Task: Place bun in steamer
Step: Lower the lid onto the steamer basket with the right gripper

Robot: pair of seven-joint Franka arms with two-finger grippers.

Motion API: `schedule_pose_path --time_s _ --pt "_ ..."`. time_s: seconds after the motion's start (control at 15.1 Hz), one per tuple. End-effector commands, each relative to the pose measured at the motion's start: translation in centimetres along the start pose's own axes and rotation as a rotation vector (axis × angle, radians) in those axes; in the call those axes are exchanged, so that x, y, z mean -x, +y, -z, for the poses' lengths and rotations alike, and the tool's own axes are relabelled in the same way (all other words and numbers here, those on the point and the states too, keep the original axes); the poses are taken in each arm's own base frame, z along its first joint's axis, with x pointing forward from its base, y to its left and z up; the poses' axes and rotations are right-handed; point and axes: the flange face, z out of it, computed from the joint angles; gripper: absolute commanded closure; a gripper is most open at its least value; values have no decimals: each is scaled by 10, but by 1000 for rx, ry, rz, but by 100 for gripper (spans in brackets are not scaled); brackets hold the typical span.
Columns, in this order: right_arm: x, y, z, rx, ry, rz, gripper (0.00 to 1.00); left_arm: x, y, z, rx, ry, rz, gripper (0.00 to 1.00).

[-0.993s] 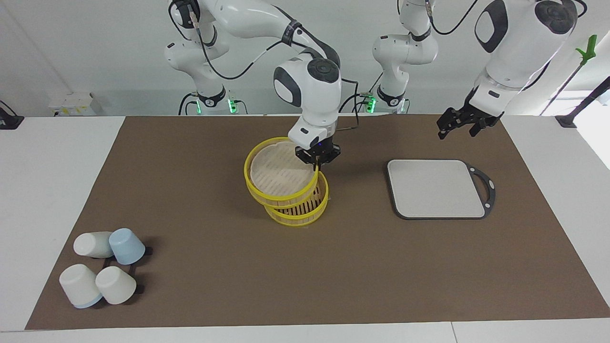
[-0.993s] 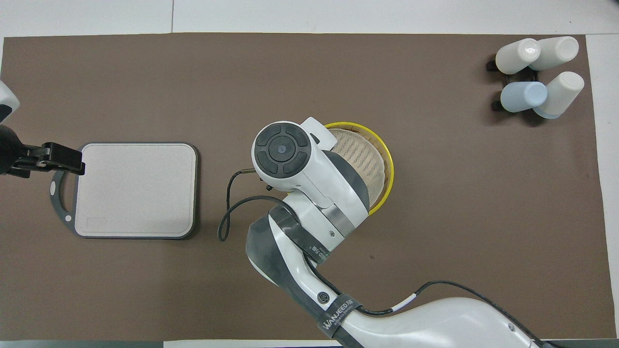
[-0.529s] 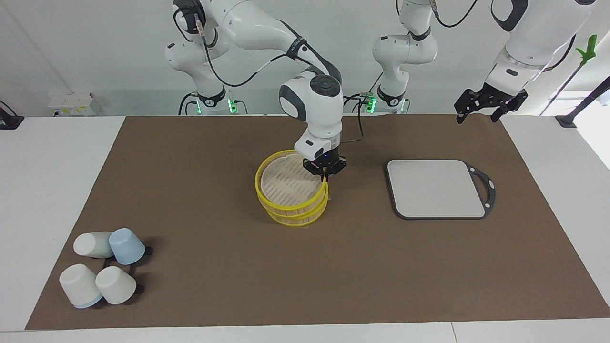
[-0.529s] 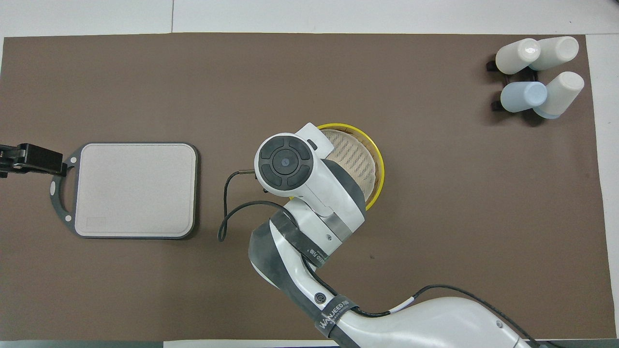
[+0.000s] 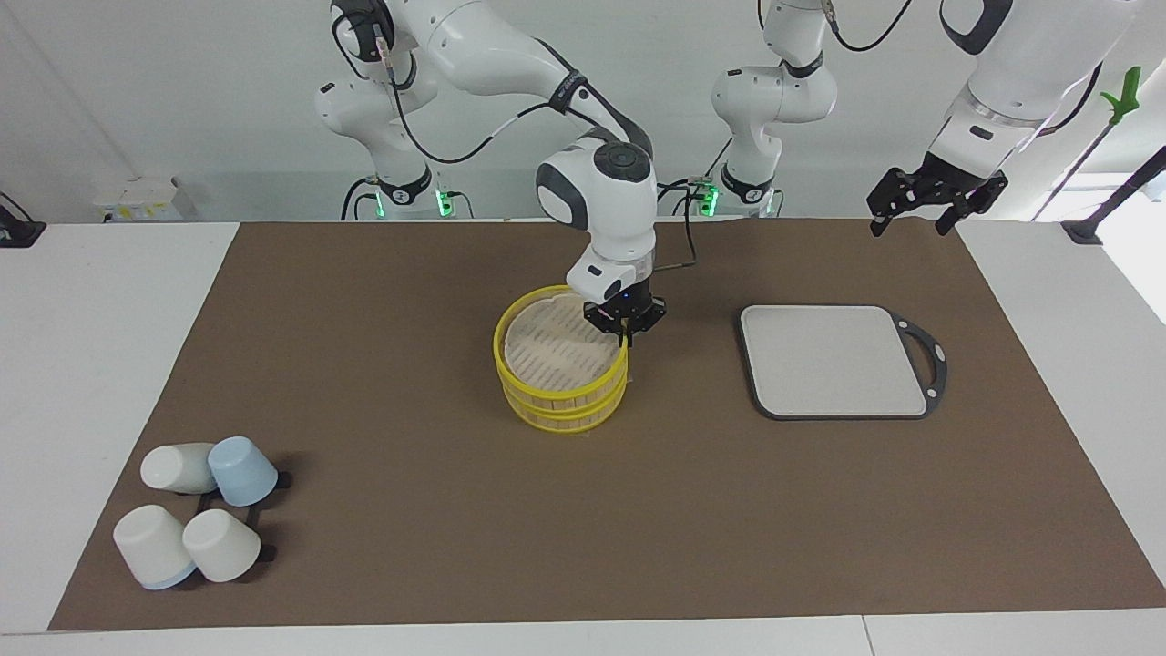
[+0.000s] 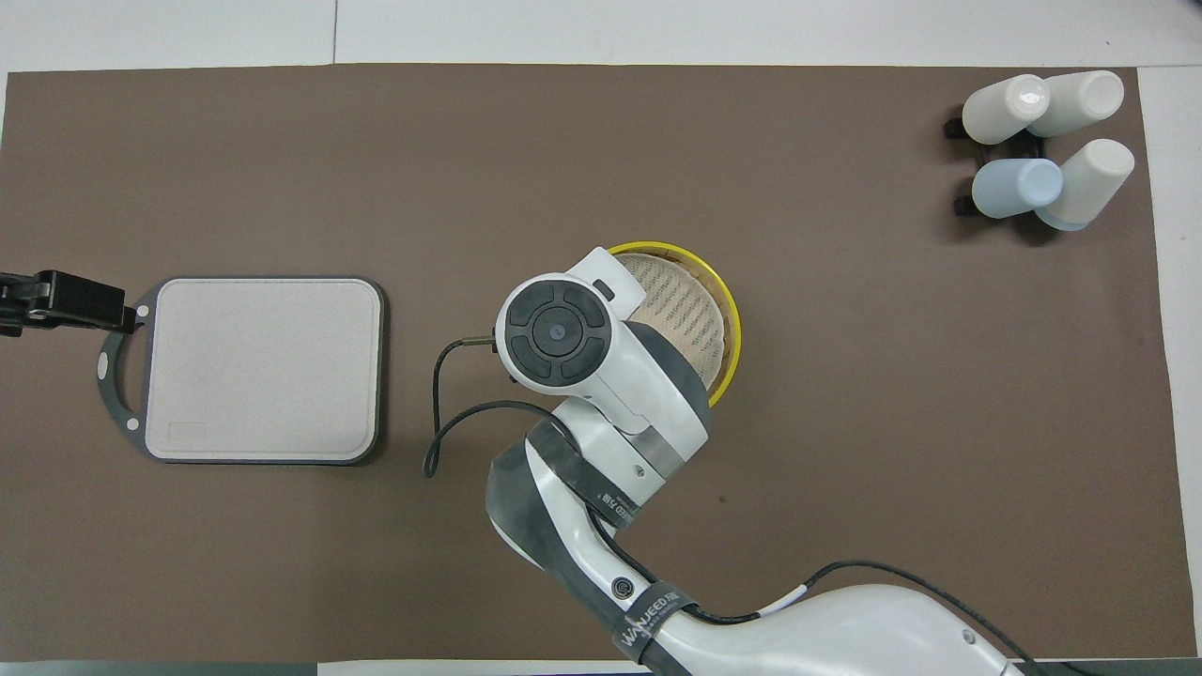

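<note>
1. steamer (image 5: 562,401): round bamboo-style basket with yellow rims, standing near the middle of the brown mat (image 5: 410,547).
2. lid (image 5: 556,351): round woven disc with a yellow rim, matching the basket. it sits on top of the steamer and covers the inside; whether it lies fully flat cannot be told.
3. bun: not visible in either view; the lidded steamer's inside is hidden.
4. right gripper (image 5: 625,330): black two-finger tool on the white arm that comes from the right arm's base. it is down at the lid's rim, on the edge toward the left arm's end of the table. the fingers are pinched onto the yellow rim. in the overhead view the arm's wrist hides the gripper and part of the lid.
5. left gripper (image 5: 915,217): black two-finger tool, raised in the air over the mat's edge at the left arm's end of the table, waiting. its fingers are spread, holding nothing.
6. grey rectangular board (image 5: 833,360): dark border and a loop handle, lying flat on the mat beside the steamer, toward the left arm's end.
7. four upturned cups (image 5: 196,519): three white, one pale blue, clustered on a black rack at the right arm's end, farther from the robots than the steamer.
</note>
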Motion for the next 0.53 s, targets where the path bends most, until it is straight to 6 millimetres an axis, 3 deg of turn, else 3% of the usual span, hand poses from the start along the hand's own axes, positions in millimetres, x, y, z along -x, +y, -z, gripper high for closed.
schedule_pose_path --time_s 0.0,0.13,0.26,0.33,0.4,0.46 --pt "5 9 -1 -33 29 -24 100 0 -5 3 26 24 16 0" --pt "2 10 0 -42 39 -27 97 -1 -3 3 24 27 3 0" --pt "2 10 0 -44 42 -28 47 -2 -4 3 21 39 0 0" --pt "4 9 0 -43 40 -25 12 -3 -1 3 14 47 -7 0" --pt "5 8 -1 -40 37 -25 0 -3 -1 3 13 50 -9 0" --pt "5 8 0 -42 39 -27 0 -3 -1 2 11 48 -9 0"
